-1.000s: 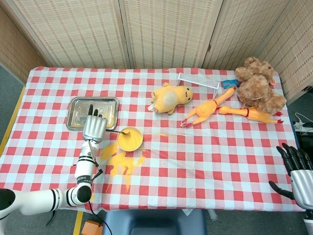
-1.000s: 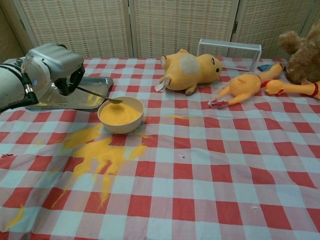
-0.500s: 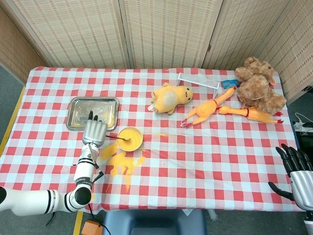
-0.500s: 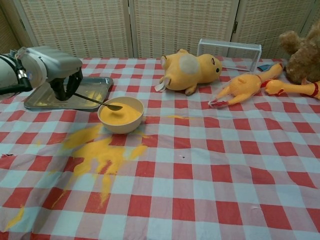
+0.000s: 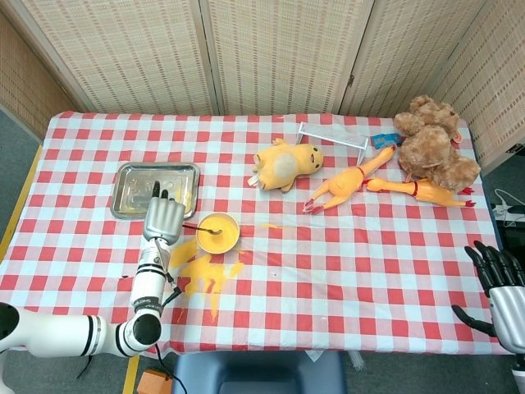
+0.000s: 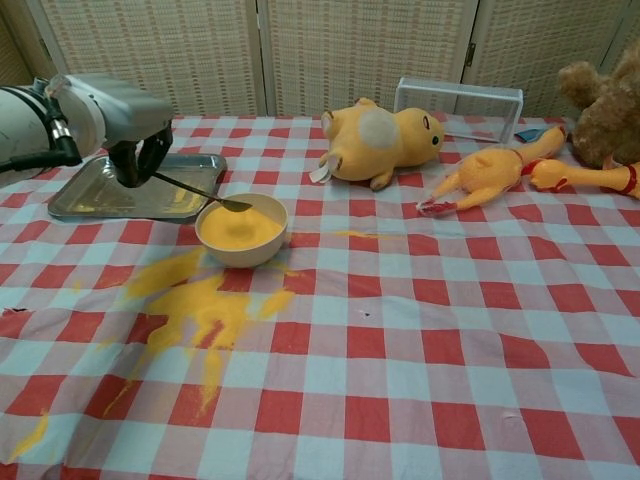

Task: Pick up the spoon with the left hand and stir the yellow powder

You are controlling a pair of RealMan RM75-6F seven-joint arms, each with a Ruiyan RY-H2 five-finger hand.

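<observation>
My left hand (image 5: 162, 217) (image 6: 128, 118) grips the handle of a metal spoon (image 6: 205, 194) (image 5: 203, 228). The spoon slants down to the right, its tip just over the yellow powder (image 6: 238, 227) in a cream bowl (image 6: 241, 248) (image 5: 217, 233). The hand sits just left of the bowl. More yellow powder (image 6: 195, 300) (image 5: 201, 270) is spilled on the checked cloth in front of the bowl. My right hand (image 5: 495, 283) hangs open off the table's right front corner, seen only in the head view.
A steel tray (image 5: 133, 185) (image 6: 90, 198) with powder traces lies behind my left hand. A yellow plush duck (image 5: 285, 163), two rubber chickens (image 5: 349, 185) (image 5: 418, 190), a brown teddy bear (image 5: 431, 148) and a clear box (image 6: 458, 97) lie at the back right.
My left hand has shifted slightly right and up, and the spoon's tip is now over the powder near the bowl's middle. The right hand has stayed put.
</observation>
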